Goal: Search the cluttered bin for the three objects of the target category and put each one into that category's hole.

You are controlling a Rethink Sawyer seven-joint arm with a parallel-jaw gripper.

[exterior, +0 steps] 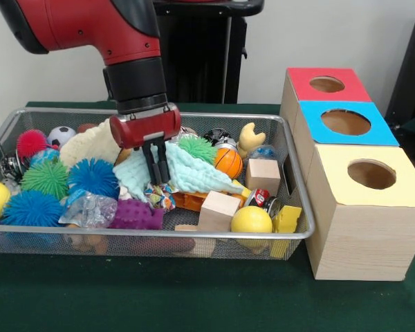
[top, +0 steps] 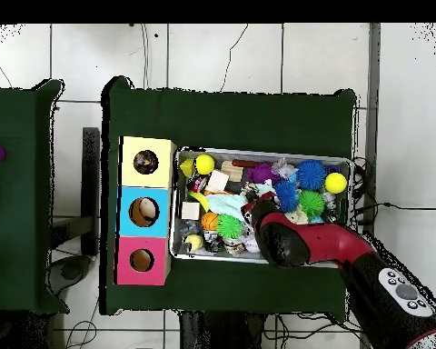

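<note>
Your gripper (exterior: 156, 164), centre of bin (exterior: 290, 181), fingers pressed nearly together, tips down at multicoloured patterned toy (exterior: 194, 173); cannot tell if pinching it. Target category unclear. Holes: boxes (exterior: 363, 200) at frame right, so carry rightward past bin's right rim.

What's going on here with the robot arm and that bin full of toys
A red and black robot arm has its gripper lowered into the middle of a wire mesh bin crowded with spiky balls, wooden blocks and soft toys. Its fingers sit close together right at a multicoloured patterned toy, though whether they have hold of it is unclear. Beside the bin stands a row of wooden boxes with round holes, topped red, blue and yellow. The overhead view seems to show something already inside some holes.
</note>
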